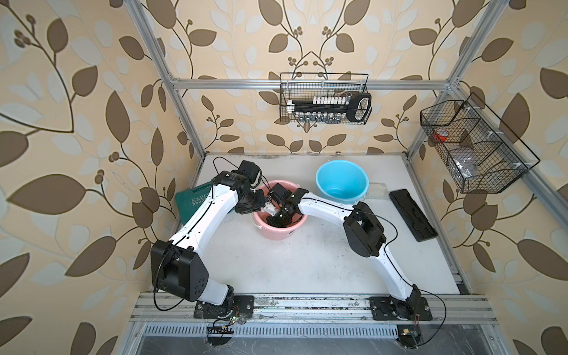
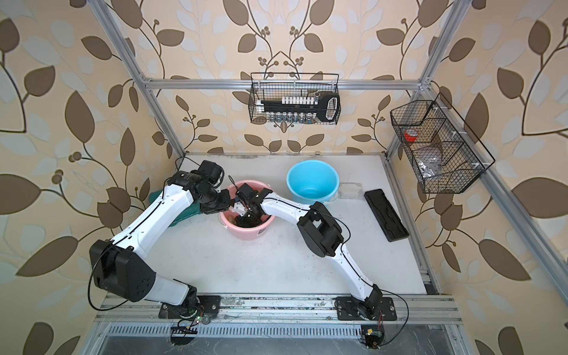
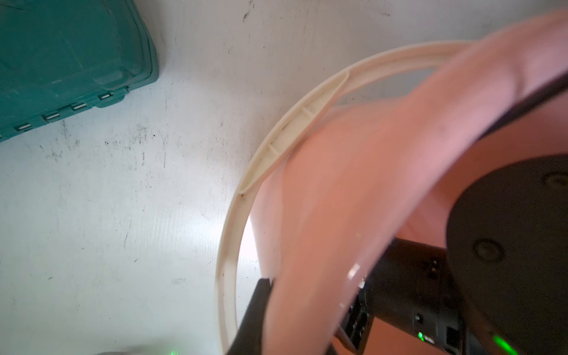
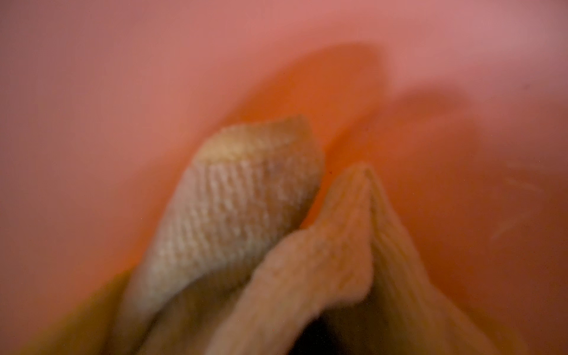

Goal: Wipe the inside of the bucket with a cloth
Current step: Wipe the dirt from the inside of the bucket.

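Observation:
The pink bucket (image 1: pixel 278 232) (image 2: pixel 246 234) stands upright mid-table, its white handle (image 3: pixel 295 132) folded down round it. My left gripper (image 1: pixel 261 204) is shut on the bucket's left rim (image 3: pixel 353 199). Its outer finger (image 3: pixel 256 307) lies against the outside wall, and the inner one is hidden by the rim. My right gripper (image 1: pixel 278 219) reaches down inside the bucket. In the right wrist view, bunched folds of the pale yellow terry cloth (image 4: pixel 239 209) press against the pink inner wall (image 4: pixel 123 92). The folds cover the jaws, which are shut on the cloth.
A blue bucket (image 1: pixel 341 183) stands behind and right of the pink one. A green case (image 1: pixel 192 199) (image 3: pixel 70 61) lies to its left under the left arm. A black tray (image 1: pixel 413 215) lies at the right. Wire baskets (image 1: pixel 325 98) (image 1: pixel 473 147) hang on the frame.

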Controlling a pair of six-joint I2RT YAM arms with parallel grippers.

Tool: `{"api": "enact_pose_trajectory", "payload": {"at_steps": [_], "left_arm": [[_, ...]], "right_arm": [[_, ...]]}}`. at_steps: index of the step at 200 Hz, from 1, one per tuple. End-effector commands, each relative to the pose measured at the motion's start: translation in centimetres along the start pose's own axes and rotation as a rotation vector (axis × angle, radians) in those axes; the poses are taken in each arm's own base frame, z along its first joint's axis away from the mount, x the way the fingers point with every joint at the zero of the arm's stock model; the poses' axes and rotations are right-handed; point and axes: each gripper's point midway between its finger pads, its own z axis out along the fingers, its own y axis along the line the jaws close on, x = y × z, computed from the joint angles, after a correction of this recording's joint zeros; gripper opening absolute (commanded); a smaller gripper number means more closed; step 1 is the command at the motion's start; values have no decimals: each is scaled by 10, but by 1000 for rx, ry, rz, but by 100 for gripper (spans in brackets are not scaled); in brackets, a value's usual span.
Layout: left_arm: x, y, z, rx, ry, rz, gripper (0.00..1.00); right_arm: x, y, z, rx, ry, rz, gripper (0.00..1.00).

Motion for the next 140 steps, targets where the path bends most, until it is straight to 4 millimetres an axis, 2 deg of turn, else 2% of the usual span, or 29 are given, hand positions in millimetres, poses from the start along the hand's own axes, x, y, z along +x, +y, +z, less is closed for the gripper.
{"api": "enact_pose_trajectory", "payload": {"at_steps": [1, 11, 30, 59, 83, 96, 116, 140], "left_arm": [[12, -36, 8, 151, 58, 61, 0], [11, -35, 8, 148, 54, 61, 0], [10, -32, 10, 145, 54, 52, 0], [10, -33, 11, 163, 59, 46, 0], [10, -35, 9, 172, 62, 42, 0], [9, -35, 6, 172, 58, 40, 0], [8, -35, 4, 172, 52, 39, 0], [8, -34, 4, 174, 54, 33, 0]], "right_arm": [[-13, 97, -42, -361, -82, -148, 0], [-13, 95, -54, -357, -110, -143, 0], [-17, 77, -80, -261, -185, -117, 0], [-21, 29, -103, 110, -247, -82, 0], [-17, -18, -105, 382, -181, -8, 0], [-14, -38, -104, 495, -158, 14, 0], [-7, -58, -103, 623, -145, 17, 0], [0, -76, -110, 766, -149, 8, 0]]}}
